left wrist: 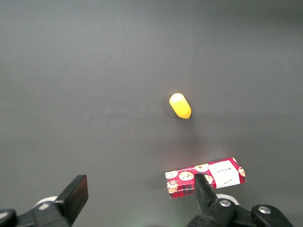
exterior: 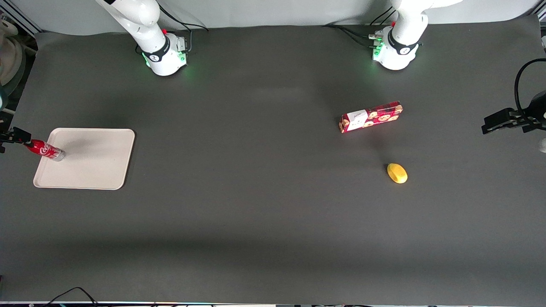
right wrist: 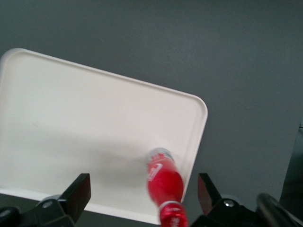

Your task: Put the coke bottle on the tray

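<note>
The beige tray (exterior: 94, 170) lies flat toward the working arm's end of the table. The coke bottle (exterior: 45, 150) is tilted, its silvery base on the tray's floor and its red cap out over the rim. My right gripper (exterior: 15, 137) hovers just off the tray's outer edge, beside the cap. In the right wrist view the gripper (right wrist: 143, 184) is wide open above the tray (right wrist: 71, 118). The bottle (right wrist: 163, 182) shows blurred between the fingers (right wrist: 80, 187), touching neither.
A red cookie-print box (exterior: 371, 117) and a small yellow object (exterior: 397, 173) lie toward the parked arm's end of the table, the yellow one nearer the front camera. Both show in the left wrist view, box (left wrist: 206, 177) and yellow object (left wrist: 180, 105).
</note>
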Available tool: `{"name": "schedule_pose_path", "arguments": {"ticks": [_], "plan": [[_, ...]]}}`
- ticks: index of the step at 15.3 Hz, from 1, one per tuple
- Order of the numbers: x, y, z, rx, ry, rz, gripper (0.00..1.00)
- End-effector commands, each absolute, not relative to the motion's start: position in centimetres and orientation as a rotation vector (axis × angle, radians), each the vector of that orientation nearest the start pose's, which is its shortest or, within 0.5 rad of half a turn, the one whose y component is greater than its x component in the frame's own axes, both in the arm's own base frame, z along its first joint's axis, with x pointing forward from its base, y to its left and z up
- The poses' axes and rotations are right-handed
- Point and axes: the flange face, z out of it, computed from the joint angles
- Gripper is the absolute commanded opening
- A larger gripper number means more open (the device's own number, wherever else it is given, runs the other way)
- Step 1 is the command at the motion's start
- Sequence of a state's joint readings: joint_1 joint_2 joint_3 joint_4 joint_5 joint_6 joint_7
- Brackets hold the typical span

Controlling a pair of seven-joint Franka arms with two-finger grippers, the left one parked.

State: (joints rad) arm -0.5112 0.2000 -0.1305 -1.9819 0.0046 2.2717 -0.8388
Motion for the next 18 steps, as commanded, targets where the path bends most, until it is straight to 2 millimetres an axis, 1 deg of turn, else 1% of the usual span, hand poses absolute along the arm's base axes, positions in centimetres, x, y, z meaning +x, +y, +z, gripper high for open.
{"name": "schedule_pose_path", "arguments": {"ticks": [1, 2, 4, 6, 7, 9, 10, 11, 12, 13, 15, 18], "plan": [[51.9, -28.3, 46.3, -3.175, -0.238, -0.113, 1.00], [52.8, -25.5, 48.8, -3.171, -0.225, -0.124, 1.00], [54.7, -18.6, 52.7, -3.152, -0.208, -0.111, 1.00], [56.3, -12.4, 56.3, -3.141, -0.081, -0.094, 1.00], [56.9, -9.2, 57.8, -3.137, -0.055, -0.091, 1.00], [57.1, -4.3, 60.8, -3.130, -0.006, -0.112, 1.00], [57.1, -1.9, 61.9, -3.126, 0.046, -0.116, 1.00], [56.7, 0.1, 62.7, -3.122, 0.084, -0.103, 1.00], [56.3, 1.2, 63.6, -3.121, 0.120, -0.102, 1.00], [55.8, 1.7, 63.9, -3.123, 0.139, -0.080, 1.00], [55.3, 1.7, 63.6, -3.124, 0.163, -0.027, 1.00], [55.4, 1.7, 63.3, -3.123, 0.172, -0.020, 1.00]]}}
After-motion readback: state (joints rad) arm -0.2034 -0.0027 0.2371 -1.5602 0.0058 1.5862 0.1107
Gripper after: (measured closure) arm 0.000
